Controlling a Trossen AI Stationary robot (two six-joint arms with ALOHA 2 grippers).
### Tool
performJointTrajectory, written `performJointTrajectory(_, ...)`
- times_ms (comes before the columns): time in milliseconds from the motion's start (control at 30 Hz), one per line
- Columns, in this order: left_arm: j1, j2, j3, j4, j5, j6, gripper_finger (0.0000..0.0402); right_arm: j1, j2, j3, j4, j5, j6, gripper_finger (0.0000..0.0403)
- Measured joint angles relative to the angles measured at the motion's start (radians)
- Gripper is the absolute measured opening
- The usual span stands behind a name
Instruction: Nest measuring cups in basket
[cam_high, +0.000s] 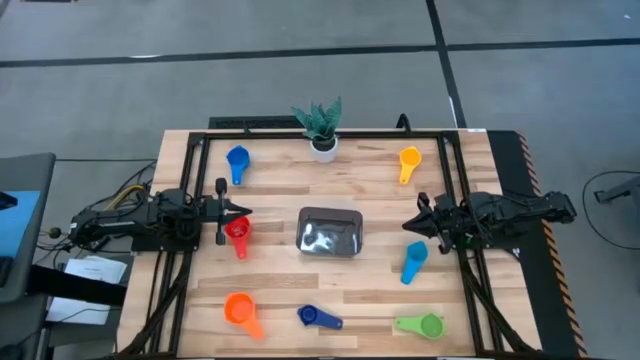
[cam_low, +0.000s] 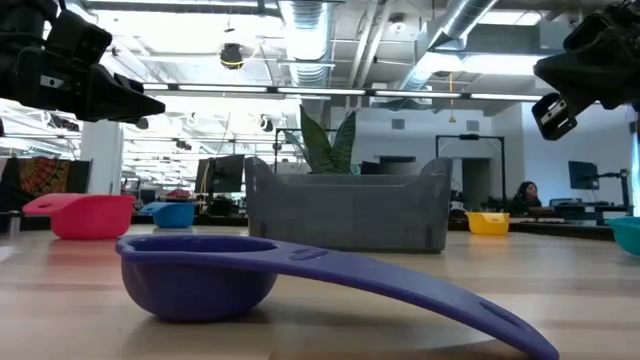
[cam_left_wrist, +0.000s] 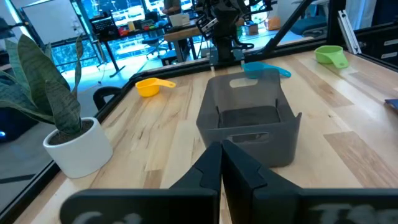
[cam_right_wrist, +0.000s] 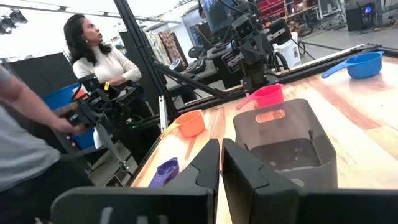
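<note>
The dark grey basket (cam_high: 330, 213) stands mid-table, with nothing in it that I can see. Seven cups lie around it on the wood: blue (cam_high: 237, 160), yellow (cam_high: 408, 160), red (cam_high: 238, 233), light blue (cam_high: 414, 260), orange (cam_high: 240, 309), dark blue (cam_high: 318, 318) and green (cam_high: 425, 325). My left gripper (cam_high: 246, 211) is shut and hovers left of the basket, just above the red cup. In the low view it (cam_low: 150, 103) is well clear of the table. My right gripper (cam_high: 419, 221) is slightly open, right of the basket and raised, pointing at the basket (cam_right_wrist: 280, 127).
A white pot with a green plant (cam_high: 322, 130) stands at the far edge, beyond the basket. A black metal frame (cam_high: 200, 150) runs around the tabletop. Beyond the table, a person (cam_right_wrist: 99, 62) stands and another person's arm (cam_right_wrist: 25, 106) reaches toward a device.
</note>
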Motion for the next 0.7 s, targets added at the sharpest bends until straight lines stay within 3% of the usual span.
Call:
performJointTrajectory(133, 0.000, 0.000, 0.000, 0.000, 0.000, 0.000, 0.0000, -0.001, 0.000, 0.000, 0.000, 0.000, -0.250, 0.0043)
performJointTrajectory(267, 0.000, 0.000, 0.000, 0.000, 0.000, 0.000, 0.0000, -0.001, 0.000, 0.000, 0.000, 0.000, -0.346, 0.0045)
performJointTrajectory(400, 0.000, 0.000, 0.000, 0.002, 0.000, 0.008, 0.0000, -0.002, 0.000, 0.000, 0.020, 0.003, -0.352, 0.0043)
performJointTrajectory(700, 0.000, -0.003, -0.001, 0.019, -0.039, 0.154, 0.0000, -0.002, 0.000, 0.004, 0.366, 0.101, -0.114, 0.0035)
